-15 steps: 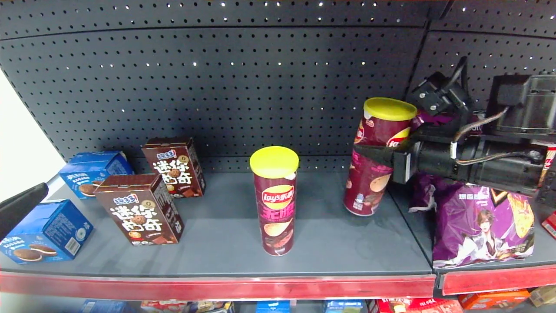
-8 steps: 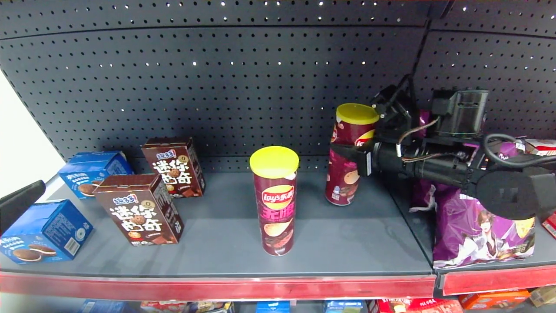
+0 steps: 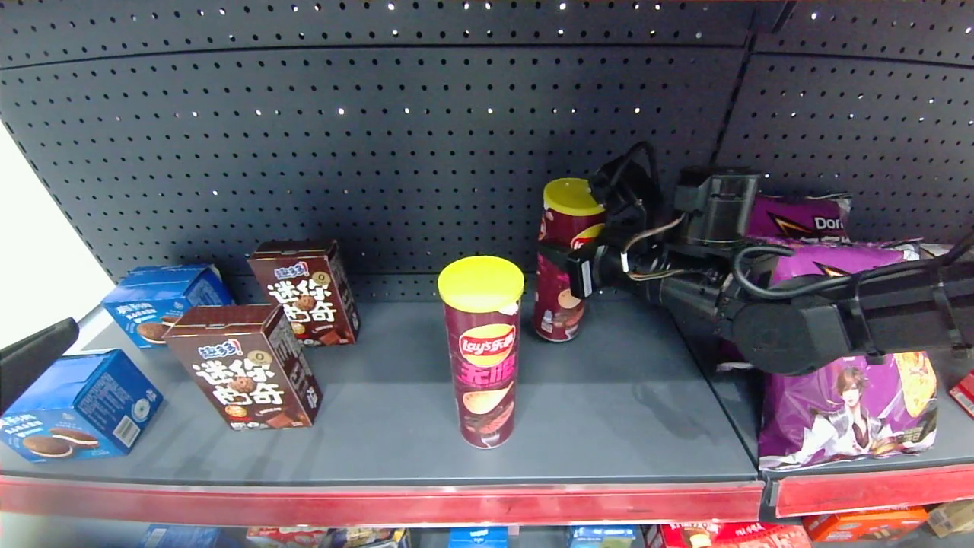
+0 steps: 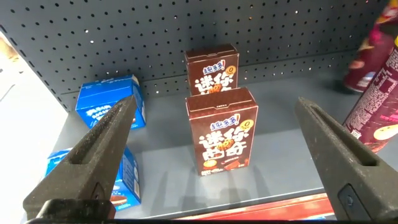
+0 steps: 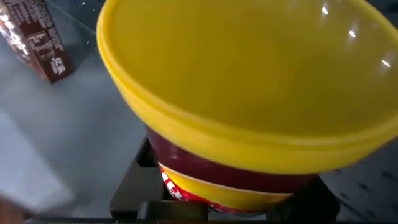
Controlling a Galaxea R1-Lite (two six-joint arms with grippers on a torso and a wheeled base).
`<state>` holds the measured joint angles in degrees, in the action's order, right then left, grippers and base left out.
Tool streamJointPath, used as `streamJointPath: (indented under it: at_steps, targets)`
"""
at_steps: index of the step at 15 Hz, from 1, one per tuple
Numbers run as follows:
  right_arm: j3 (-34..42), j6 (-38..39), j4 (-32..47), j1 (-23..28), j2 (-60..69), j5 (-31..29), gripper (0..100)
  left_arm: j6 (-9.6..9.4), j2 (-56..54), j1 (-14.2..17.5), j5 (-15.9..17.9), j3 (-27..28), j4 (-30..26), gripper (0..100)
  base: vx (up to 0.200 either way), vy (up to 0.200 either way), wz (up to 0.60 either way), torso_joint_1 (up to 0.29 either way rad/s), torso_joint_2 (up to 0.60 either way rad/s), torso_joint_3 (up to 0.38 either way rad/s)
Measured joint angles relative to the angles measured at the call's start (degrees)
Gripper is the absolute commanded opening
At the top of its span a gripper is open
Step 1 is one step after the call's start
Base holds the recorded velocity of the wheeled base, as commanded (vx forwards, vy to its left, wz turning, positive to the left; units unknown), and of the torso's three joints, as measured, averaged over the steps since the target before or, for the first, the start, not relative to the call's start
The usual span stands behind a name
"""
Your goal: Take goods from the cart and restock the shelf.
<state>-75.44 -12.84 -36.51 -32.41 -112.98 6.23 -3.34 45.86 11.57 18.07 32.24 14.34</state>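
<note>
Right end effector [image 3: 569, 266] pinching chip can [image 3: 558, 308], carried leftward and deeper over last second. Can now near upright at back of shelf [image 3: 365, 449], behind standing can [image 3: 481, 358]; base contact unclear. Release likely next.

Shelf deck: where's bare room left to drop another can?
Widest bare patch: shelf front, between the standing can and the purple chip bag. Narrower lane between the front brown box and that can. Crowded: left end by the blue boxes; back right, where the right claw grips a second can.
</note>
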Motion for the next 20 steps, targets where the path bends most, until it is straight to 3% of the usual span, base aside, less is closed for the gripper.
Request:
streamJointPath:
  at_steps: [7,20]
  targets:
    - [-5.96,0.46,0.22,-3.55,-5.46,-2.76,0,0.00,-0.02,0.00,0.05,-0.06,-0.09,100,0.000,0.000,0.00,0.000,0.00,0.000]
    - [-3.54,4.24,0.46,-6.00,-4.57,-3.72,0,0.01,-0.41,0.00,0.05,-0.27,-0.20,100,0.000,0.000,0.00,0.000,0.00,0.000]
